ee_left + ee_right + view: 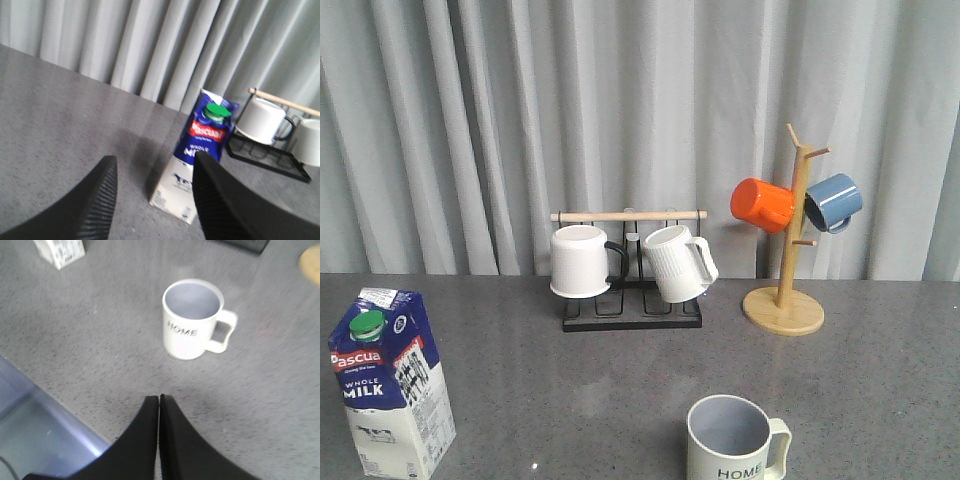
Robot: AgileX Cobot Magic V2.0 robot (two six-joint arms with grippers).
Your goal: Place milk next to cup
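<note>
The milk (388, 381) stands upright at the table's near left: a dark-blue and white carton with a green cap. The cup (732, 441), pale with "HOME" lettering and a blue-grey inside, sits at the near centre-right, well apart from the carton. Neither gripper shows in the front view. In the left wrist view my left gripper (154, 167) is open, and the milk (197, 162) stands beyond its fingers, untouched. In the right wrist view my right gripper (159, 398) is shut and empty, short of the cup (192, 318), whose handle points away from the carton (60, 251).
A black wire rack (631, 312) with a wooden bar holds a plain white mug (579, 261) and a ribbed white mug (678, 263) at the back centre. A wooden mug tree (786, 262) at the back right carries an orange mug (762, 204) and a blue mug (833, 202). Grey curtains hang behind.
</note>
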